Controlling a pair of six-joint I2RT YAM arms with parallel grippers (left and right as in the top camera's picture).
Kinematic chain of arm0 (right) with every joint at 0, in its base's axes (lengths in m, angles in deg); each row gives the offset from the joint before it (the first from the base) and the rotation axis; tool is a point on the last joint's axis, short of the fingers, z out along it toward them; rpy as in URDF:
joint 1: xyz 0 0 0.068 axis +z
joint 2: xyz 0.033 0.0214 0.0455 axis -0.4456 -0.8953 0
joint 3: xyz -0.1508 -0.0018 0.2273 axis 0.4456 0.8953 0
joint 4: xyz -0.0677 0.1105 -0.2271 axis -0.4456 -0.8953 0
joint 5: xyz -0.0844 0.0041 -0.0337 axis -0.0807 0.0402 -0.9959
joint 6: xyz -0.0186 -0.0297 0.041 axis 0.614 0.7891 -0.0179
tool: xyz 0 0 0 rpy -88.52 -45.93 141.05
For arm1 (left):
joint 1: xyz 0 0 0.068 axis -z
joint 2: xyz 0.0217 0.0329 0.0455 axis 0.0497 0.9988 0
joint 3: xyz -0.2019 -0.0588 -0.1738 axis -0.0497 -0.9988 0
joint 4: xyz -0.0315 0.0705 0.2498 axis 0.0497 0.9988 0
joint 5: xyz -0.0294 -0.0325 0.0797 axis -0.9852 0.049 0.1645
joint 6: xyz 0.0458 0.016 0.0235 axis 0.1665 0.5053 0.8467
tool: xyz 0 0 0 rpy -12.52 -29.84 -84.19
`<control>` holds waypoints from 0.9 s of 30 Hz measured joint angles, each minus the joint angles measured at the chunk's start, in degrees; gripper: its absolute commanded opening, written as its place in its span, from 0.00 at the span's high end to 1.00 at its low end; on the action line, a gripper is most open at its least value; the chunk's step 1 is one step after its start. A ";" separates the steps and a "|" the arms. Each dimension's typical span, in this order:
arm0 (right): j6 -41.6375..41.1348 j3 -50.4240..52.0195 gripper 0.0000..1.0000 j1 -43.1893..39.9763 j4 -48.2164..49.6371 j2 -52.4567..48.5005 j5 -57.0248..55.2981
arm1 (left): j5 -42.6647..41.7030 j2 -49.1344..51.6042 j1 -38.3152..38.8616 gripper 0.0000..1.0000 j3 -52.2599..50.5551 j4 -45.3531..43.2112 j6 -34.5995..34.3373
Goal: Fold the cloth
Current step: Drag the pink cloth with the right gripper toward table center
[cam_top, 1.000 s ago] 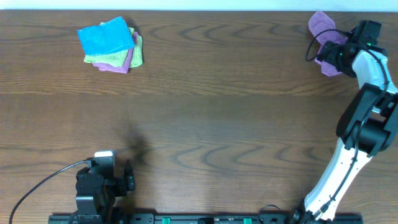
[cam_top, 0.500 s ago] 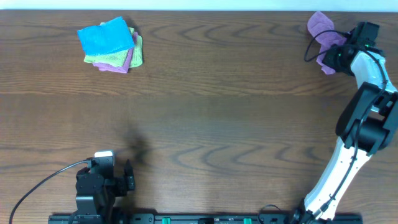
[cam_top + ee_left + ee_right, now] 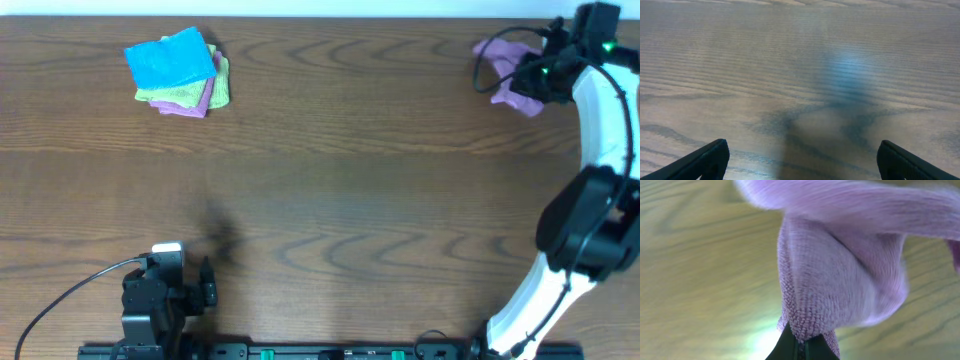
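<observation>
The lilac cloth (image 3: 505,70) is bunched at the table's far right corner in the overhead view. My right gripper (image 3: 540,74) is shut on one of its edges. The right wrist view shows the cloth (image 3: 840,275) hanging crumpled over the wood, its fuzzy edge pinched between the dark fingertips (image 3: 801,347). My left gripper (image 3: 207,283) rests near the front left edge, far from the cloth. In the left wrist view its gripper (image 3: 800,160) is open, with only bare wood between the fingers.
A stack of folded cloths (image 3: 180,72), bright blue on top of light green and purple, sits at the far left of the table. The right arm (image 3: 590,190) runs along the right side. A black cable (image 3: 60,300) trails from the left arm.
My right gripper has shut on the cloth's edge and moved left and toward the far edge, lifting the cloth with it and carrying it leftward. The left arm has stayed still.
</observation>
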 measured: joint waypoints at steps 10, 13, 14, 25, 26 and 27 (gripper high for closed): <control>7.93 -0.35 0.98 9.07 -13.99 6.49 2.34 | 0.00 0.00 0.00 0.05 0.00 0.00 0.00; 9.75 -0.35 0.98 12.20 -18.32 7.06 3.08 | 0.00 0.00 0.00 0.05 0.00 0.00 0.00; 10.34 -0.35 0.99 13.35 -19.67 7.21 3.28 | 0.00 0.00 0.00 0.05 0.00 0.00 0.00; 15.87 -0.35 0.98 30.16 -25.68 9.27 7.54 | 0.00 0.00 0.00 0.05 0.00 0.00 0.00; 16.13 -0.35 0.98 32.37 -25.59 9.62 7.78 | 0.00 0.00 0.00 0.05 0.00 0.00 0.00; 16.33 -0.35 0.99 33.97 -25.42 9.84 7.96 | 0.00 0.00 0.00 0.04 0.00 0.00 0.00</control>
